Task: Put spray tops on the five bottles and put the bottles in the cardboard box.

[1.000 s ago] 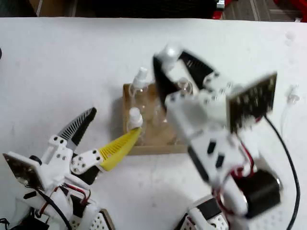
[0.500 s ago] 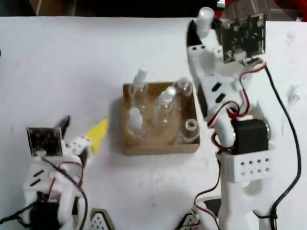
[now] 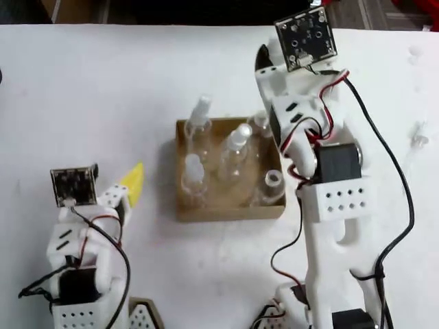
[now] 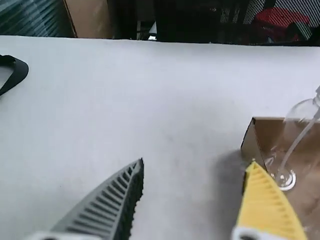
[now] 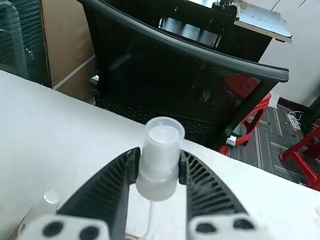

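Note:
The cardboard box [image 3: 184,209] stands mid-table with several clear bottles upright inside. Three of them, such as the one at the far-left corner [image 3: 199,115], wear white spray tops. Two on the box's right side, one nearer [image 3: 272,181] and one farther [image 3: 260,123], have bare necks. My right gripper [image 5: 160,155] is shut on a white spray top [image 5: 161,165], held up just beyond the box's far-right corner. My left gripper [image 4: 196,165] is open and empty, low over the table left of the box, its yellow finger [image 3: 132,182] near the box's corner [image 4: 260,136].
A loose spray top with its tube [image 3: 417,134] lies on the table at the far right. A black strap [image 4: 12,74] lies far left. The right arm [image 3: 329,185] rises beside the box's right wall. A black mesh chair [image 5: 200,85] stands beyond the table.
The right arm has lifted from over the box and swung to the far side, keeping the spray top. The left arm has drawn back from the box toward the near left.

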Controlling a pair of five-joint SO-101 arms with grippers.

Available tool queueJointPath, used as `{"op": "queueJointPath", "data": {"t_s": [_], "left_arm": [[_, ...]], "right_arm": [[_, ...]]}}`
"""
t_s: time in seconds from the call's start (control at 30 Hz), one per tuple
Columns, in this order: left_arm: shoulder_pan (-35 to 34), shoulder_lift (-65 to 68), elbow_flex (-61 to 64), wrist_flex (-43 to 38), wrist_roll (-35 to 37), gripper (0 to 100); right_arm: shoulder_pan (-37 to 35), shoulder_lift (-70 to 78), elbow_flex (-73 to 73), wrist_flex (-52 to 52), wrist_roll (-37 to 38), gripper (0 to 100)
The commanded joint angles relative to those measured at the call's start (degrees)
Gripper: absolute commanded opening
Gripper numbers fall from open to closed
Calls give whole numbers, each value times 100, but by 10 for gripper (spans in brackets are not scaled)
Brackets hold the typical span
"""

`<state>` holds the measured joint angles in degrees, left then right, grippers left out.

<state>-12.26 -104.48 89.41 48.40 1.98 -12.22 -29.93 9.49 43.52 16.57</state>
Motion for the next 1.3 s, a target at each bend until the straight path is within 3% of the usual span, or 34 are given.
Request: {"op": "queueJointPath", "data": {"t_s": [0.0,0.4,0.7,1.07,1.27], "left_arm": [[-84,-48,-26,-185,-53,290],[-84,-48,-26,-176,-53,290],[-84,-48,-26,-176,-53,290],[-84,-48,-18,-176,-53,290],[-84,-48,-18,-176,-53,290]], "right_arm": [[-92,-4,-35,4,88,15],[-145,-4,914,-857,105,15],[-198,-4,1310,-919,149,15],[-171,-48,3051,-2730,149,15],[13,-13,3429,-3204,-413,18]]}}
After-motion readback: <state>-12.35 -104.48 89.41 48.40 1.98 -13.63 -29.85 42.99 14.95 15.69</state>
